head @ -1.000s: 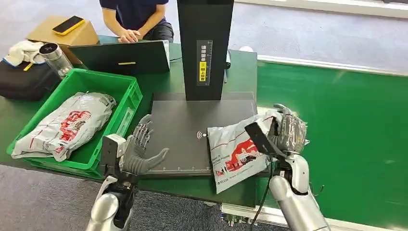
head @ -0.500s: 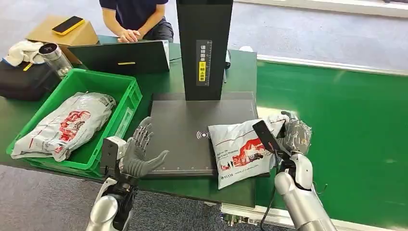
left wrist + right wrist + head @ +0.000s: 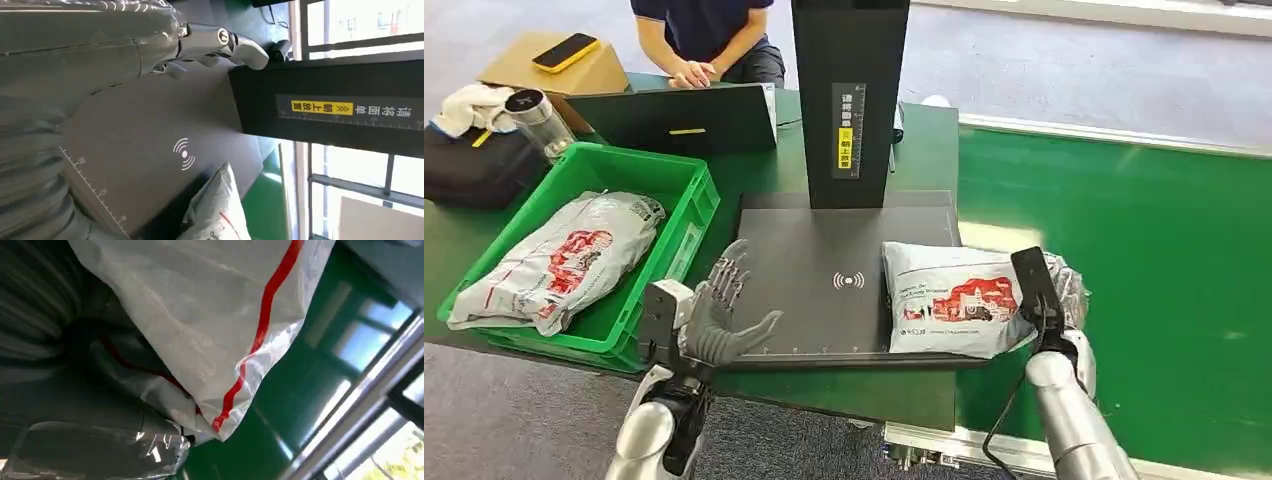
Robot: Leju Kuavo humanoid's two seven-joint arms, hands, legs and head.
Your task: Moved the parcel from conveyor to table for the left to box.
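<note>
Nearest the camera, the left hand (image 3: 721,318) hovers at the front left corner of the black scanner platform (image 3: 824,250), palm facing inward, fingers spread apart and holding nothing. In the left wrist view its thumb (image 3: 235,45) stretches out over the same dark plate. On the other side, the right hand (image 3: 1064,290) grips the right end of the white parcel (image 3: 959,300), a plastic mailer bag with red print; its fingers are wrapped in the bag's crumpled plastic, and the right wrist view shows the bag (image 3: 210,325) pressed close against the hand. The parcel lies on the front right part of the scanner platform, its right end overhanging towards the green conveyor belt (image 3: 1144,260). Left of the platform, a green crate (image 3: 686,200) holds another white mailer bag (image 3: 559,255). Behind the platform's centre rises the black scanner column (image 3: 849,90) with a yellow label. Further back stand an open laptop (image 3: 679,118), a metal cup (image 3: 539,118) and a cardboard box (image 3: 599,72) carrying a yellow phone (image 3: 566,52). A seated person (image 3: 709,40) rests their hands behind the laptop.
</note>
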